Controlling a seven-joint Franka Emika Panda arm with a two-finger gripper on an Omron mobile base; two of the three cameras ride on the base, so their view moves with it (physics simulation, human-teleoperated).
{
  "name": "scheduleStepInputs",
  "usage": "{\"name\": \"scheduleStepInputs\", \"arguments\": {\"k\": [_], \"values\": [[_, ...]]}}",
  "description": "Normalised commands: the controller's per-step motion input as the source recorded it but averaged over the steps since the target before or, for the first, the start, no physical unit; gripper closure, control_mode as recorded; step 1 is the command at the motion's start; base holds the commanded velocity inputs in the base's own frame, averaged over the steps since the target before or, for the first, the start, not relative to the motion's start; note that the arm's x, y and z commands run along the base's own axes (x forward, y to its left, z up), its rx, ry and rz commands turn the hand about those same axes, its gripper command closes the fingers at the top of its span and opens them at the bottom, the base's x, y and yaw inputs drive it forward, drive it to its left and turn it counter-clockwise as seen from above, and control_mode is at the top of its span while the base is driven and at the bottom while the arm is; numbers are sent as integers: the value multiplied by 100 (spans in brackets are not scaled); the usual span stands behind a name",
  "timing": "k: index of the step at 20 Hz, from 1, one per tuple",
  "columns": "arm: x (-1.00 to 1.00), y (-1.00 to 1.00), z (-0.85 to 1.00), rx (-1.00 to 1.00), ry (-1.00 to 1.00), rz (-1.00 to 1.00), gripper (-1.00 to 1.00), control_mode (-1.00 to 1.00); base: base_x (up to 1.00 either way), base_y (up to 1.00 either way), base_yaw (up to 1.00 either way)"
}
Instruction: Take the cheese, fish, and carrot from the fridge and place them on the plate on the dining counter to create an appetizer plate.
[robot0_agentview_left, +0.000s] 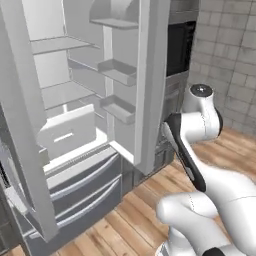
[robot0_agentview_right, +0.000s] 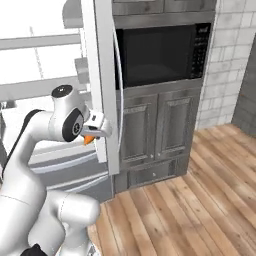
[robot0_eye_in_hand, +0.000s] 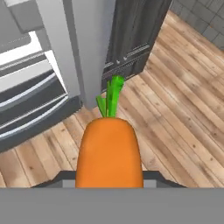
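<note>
A: Currently, what is the gripper (robot0_agentview_right: 91, 136) carrying, and where?

B: It is pinching the carrot (robot0_eye_in_hand: 109, 151) between jaws held well apart, green top pointing away from the hand, out over the wood floor (robot0_eye_in_hand: 175, 113) just off the front edge of the fridge (robot0_agentview_left: 75, 100).

A: Why is it holding it there?

B: Likely it is clearing the open fridge door (robot0_agentview_right: 102, 80) before heading for the plate. The stub is sitting deep in the jaws, so the grip is looking secure for travel.

Kitchen: open fridge (robot0_agentview_left: 75, 100), built-in microwave (robot0_agentview_right: 160, 50).
</note>
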Motion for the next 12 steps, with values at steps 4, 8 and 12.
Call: {"name": "scheduleStepInputs", "arguments": {"k": [4, 8, 12], "values": [[0, 0, 0, 0, 0, 0, 100, 100, -14, -1, -88], [0, 0, 0, 0, 0, 0, 100, 100, 0, -25, -85], [0, 0, 0, 0, 0, 0, 100, 100, 33, -31, -71]]}}
